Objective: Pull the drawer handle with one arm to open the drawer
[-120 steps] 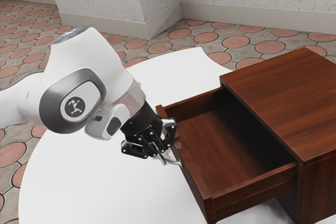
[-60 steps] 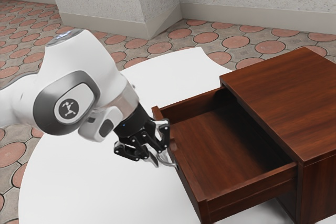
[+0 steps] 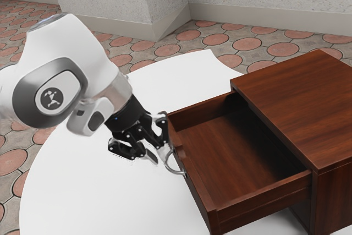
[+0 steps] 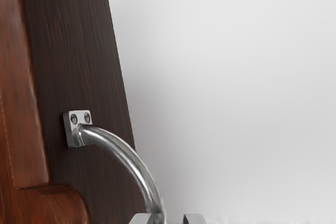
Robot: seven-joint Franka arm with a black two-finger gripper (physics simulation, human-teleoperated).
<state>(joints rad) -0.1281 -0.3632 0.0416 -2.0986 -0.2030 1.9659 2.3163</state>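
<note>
One drawer [image 3: 236, 155] stands pulled well out of its cabinet [image 3: 297, 94] on the white desk [image 3: 104, 202]. Its curved metal handle [image 3: 174, 164] sits on the drawer front, right at the tips of my pincer [image 3: 160, 155]. My pincer is released: the bar passes between my fingertips [image 4: 140, 217], with a gap showing on one side.

Reddish-brown wood-grain box cabinet [image 3: 300, 92], matching wooden drawer [image 3: 231, 152], shiny silver curved metal handle [image 4: 126, 156], plain white round table [image 3: 99, 202], terracotta circle-patterned tile floor [image 3: 264, 42] with grey grout.
</note>
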